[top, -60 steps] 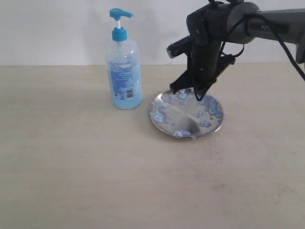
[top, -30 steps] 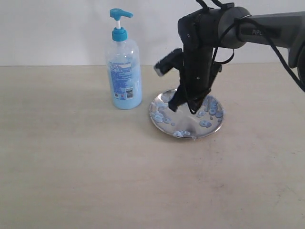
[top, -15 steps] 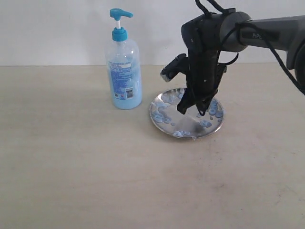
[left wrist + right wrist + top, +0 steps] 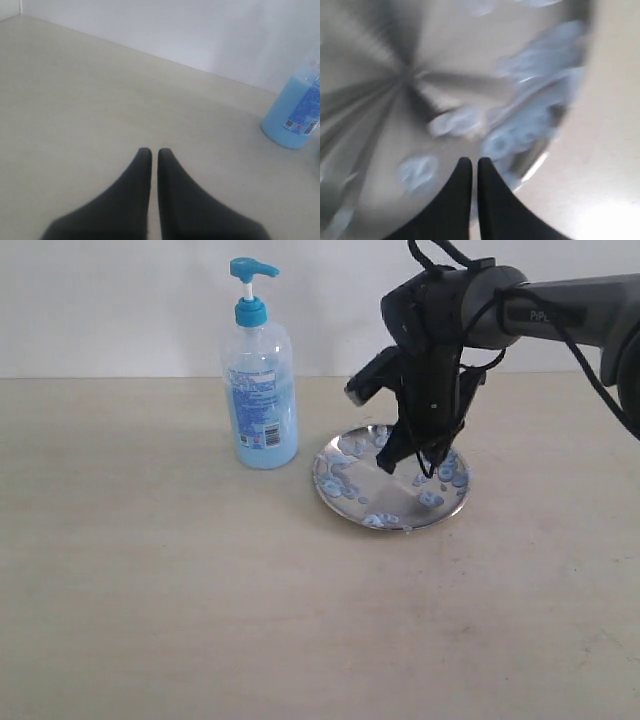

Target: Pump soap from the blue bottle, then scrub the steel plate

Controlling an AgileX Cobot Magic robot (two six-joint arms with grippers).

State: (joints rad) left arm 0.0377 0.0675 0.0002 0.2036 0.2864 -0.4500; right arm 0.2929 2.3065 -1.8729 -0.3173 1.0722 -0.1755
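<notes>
Two grippers show, the right one also in the exterior view. Only the left wrist view shows the left gripper (image 4: pixel 150 152): its dark fingers lie together with a hairline gap, holding nothing, above the bare beige table (image 4: pixel 75 90), and the base of the blue bottle (image 4: pixel 295 115) stands well apart from them by the white wall

Moving across the exterior view from the left, the blue bottle (image 4: pixel 260 390) stands upright at upper centre-left of the frame, pump head on top, light blue soap (image 4: pixel 265 435) filling its lower part. Just right of it, near but not touching, the steel plate (image 4: pixel 395 502) lies flat on the table (image 4: pixel 150 590) at centre, dotted with bluish blobs. The right gripper (image 4: pixel 410 465) points down over the plate's right half, its arm reaching in from the upper right; from here I cannot tell whether the tips touch the metal

What this view leaves unsure the right wrist view settles: the right gripper (image 4: pixel 471 162) is closed on nothing, tips pressed nearly together, close over the plate (image 4: pixel 380 100) beside its rim, with bluish blobs (image 4: pixel 520 135) around them. That picture is blurred
</notes>
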